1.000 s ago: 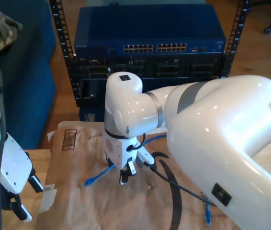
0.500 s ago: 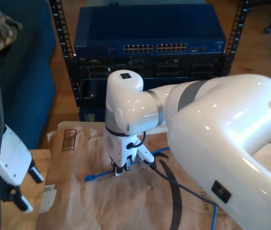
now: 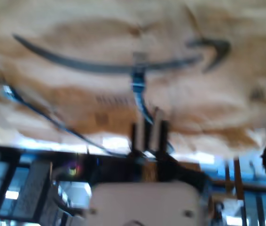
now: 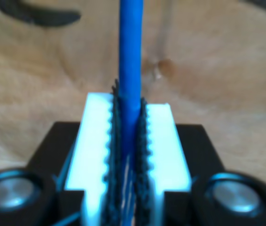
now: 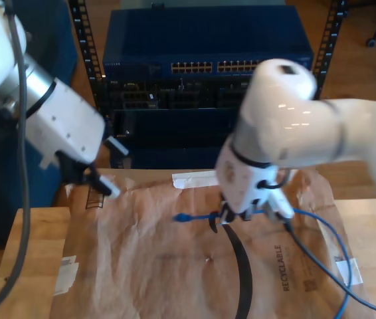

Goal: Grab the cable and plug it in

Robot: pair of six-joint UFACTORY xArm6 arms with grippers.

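The cable (image 5: 200, 215) is thin and bright blue. It lies over brown paper, with one plug (image 5: 182, 217) pointing to the exterior view's left and the rest looping off to that view's right. My second gripper (image 5: 226, 216) is shut on the cable a little behind that plug. Its white toothed pads (image 4: 95, 136) clamp the blue cable (image 4: 130, 47) between them. My first gripper (image 5: 109, 167) hangs above the paper's far corner at the exterior view's left, with its fingers apart and nothing between them. The blurred first wrist view shows the cable (image 3: 140, 94) on the paper.
A rack behind the table holds a blue network switch (image 5: 208, 66) with rows of ports facing me. Brown paper (image 5: 148, 266) with a black curved print covers most of the wooden table (image 5: 28, 232). A black robot cable (image 5: 321, 272) trails over the paper at the exterior view's right.
The second arm has swung to the exterior view's right, dragging the cable's plug end with it. The first arm has risen from the lower left to the upper left of that view.
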